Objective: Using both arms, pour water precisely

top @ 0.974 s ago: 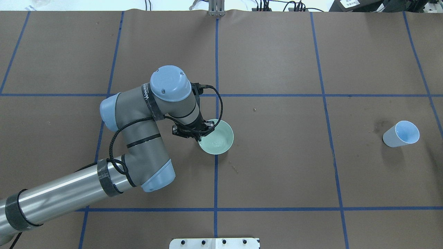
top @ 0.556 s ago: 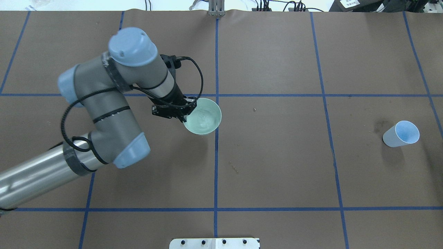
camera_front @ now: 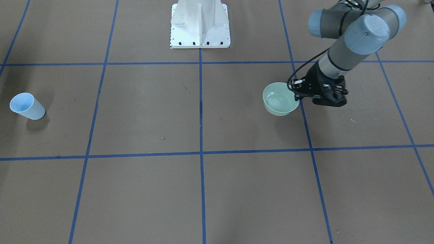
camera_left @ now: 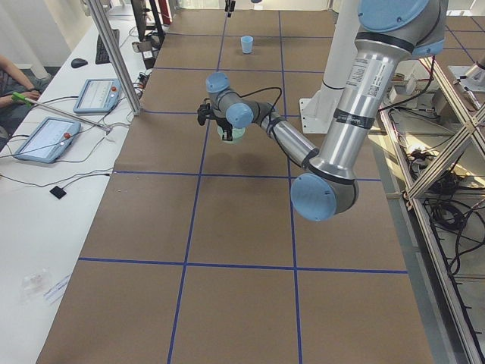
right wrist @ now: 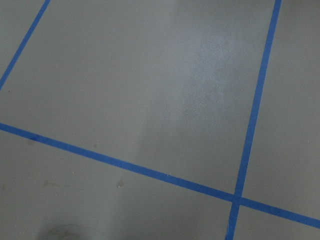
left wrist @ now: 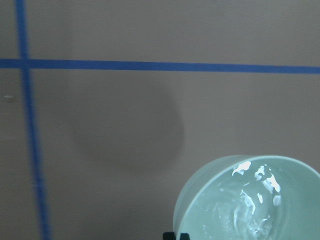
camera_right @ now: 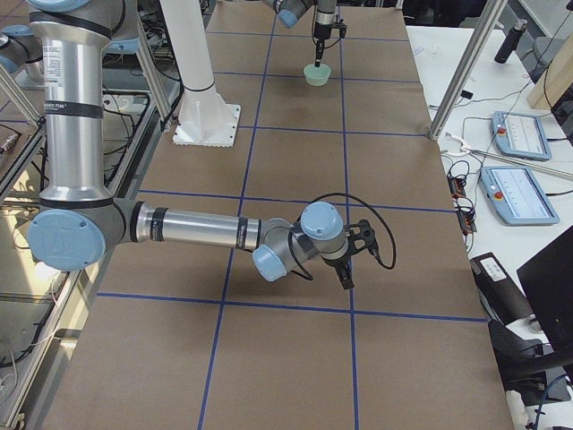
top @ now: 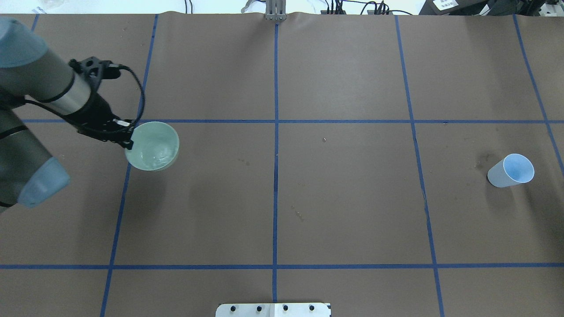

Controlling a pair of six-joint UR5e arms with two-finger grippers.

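A pale green bowl (top: 154, 147) with rippling water in it hangs above the brown table, its shadow below it. My left gripper (top: 128, 140) is shut on the bowl's rim at its left side. In the front view the bowl (camera_front: 280, 99) sits just left of the left gripper (camera_front: 299, 96). The left wrist view has the bowl (left wrist: 250, 200) at lower right, with the water glinting. A light blue cup (top: 511, 171) stands far off at the table's right. My right gripper (camera_right: 347, 276) shows in the right side view, low over bare table; I cannot tell its state.
Blue tape lines divide the brown table cover (top: 343, 198) into squares. The white pedestal base (camera_front: 200, 23) stands at the robot's edge. In the left side view, tablets (camera_left: 47, 138) and a metal post (camera_left: 114, 53) stand on the side bench, with a person's arm (camera_left: 19, 80) there.
The left arm has carried the bowl away from the centre line, first farther back, then well to the left in the overhead view. The blue cup has not moved.
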